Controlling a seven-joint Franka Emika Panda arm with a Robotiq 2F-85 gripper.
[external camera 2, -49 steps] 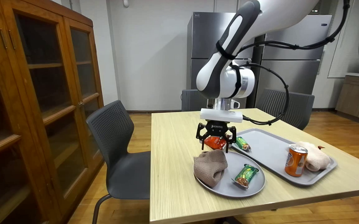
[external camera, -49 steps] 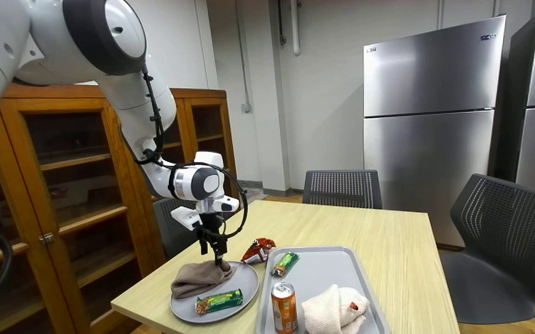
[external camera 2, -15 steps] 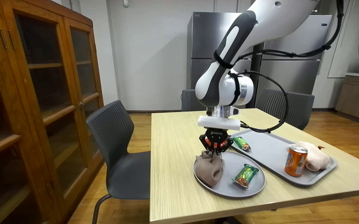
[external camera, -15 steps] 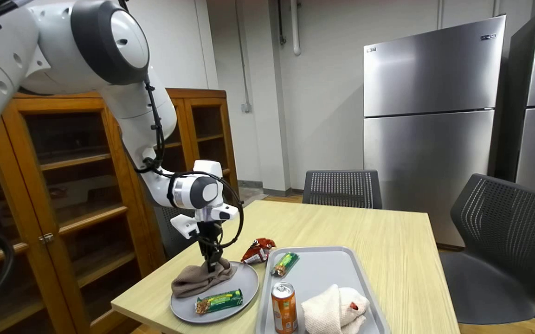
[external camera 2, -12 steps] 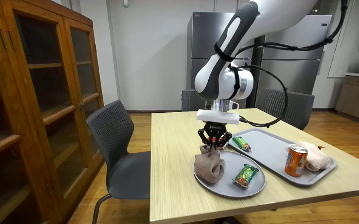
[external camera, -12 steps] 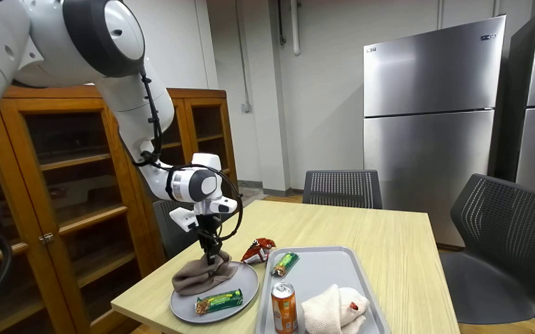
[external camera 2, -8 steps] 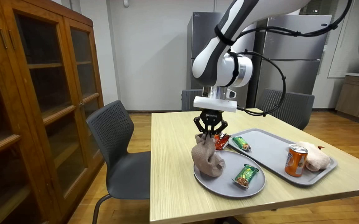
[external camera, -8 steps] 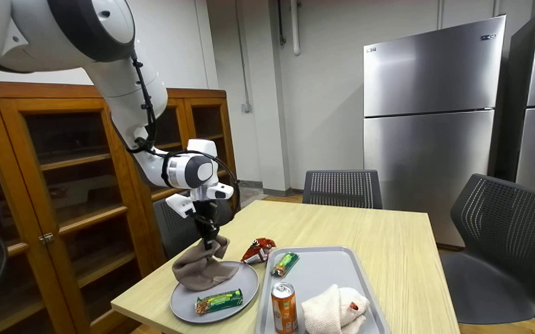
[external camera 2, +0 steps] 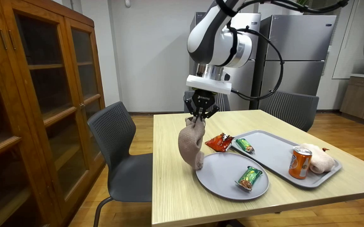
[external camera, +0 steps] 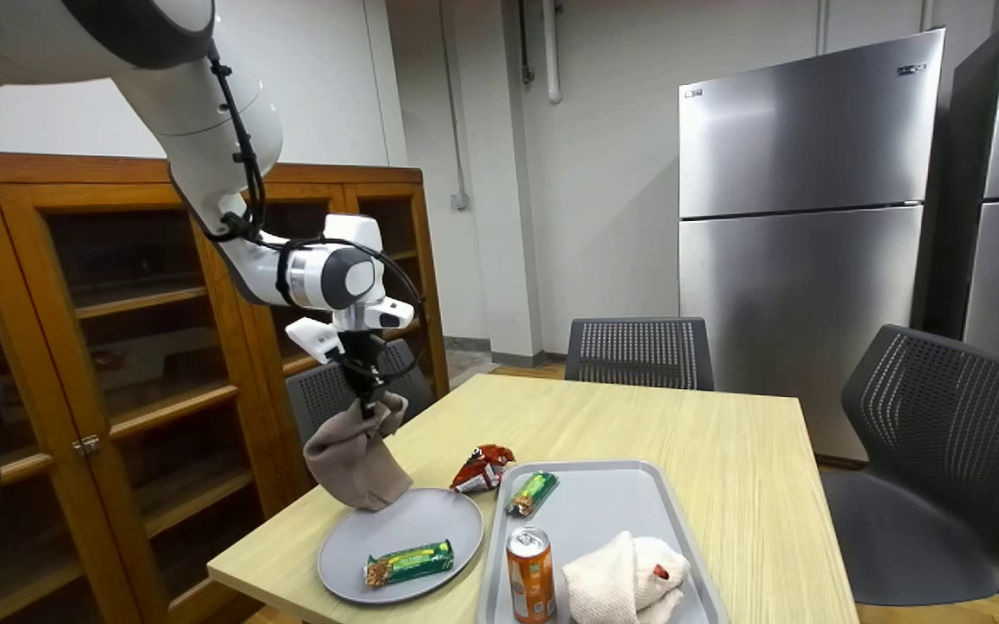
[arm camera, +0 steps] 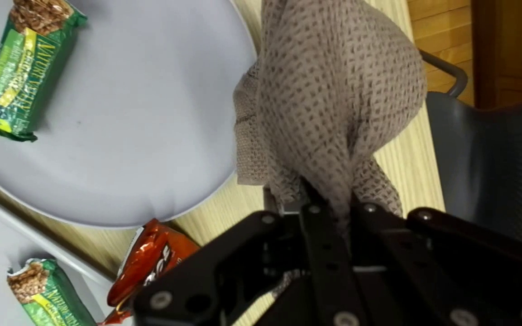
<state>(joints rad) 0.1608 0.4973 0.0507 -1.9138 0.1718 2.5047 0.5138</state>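
My gripper (external camera 2: 198,117) is shut on a brown waffle-weave cloth (external camera 2: 190,143), and the cloth hangs below the fingers in both exterior views. Its bulk (arm camera: 324,99) fills the upper middle of the wrist view and hides part of the fingertips. The cloth's lower end hangs by the left rim of a round grey plate (external camera 2: 223,176); whether it touches the rim I cannot tell. On that plate lies a green snack bar (external camera: 410,563). A red snack bag (external camera 2: 219,142) rests on the table just behind the plate.
Beside the plate stands a grey tray (external camera: 612,494) with a second green bar (external camera: 533,493), an orange can (external camera: 530,574) and a bunched white cloth (external camera: 629,576), something red showing in it. Dark chairs (external camera 2: 122,157) surround the wooden table. A glass-doored cabinet (external camera: 144,364) stands behind the arm.
Earlier the jaws stood open over the cloth on the plate, then closed on it. Since then the gripper has risen, lifting the cloth off the plate and toward the table's chair-side edge.
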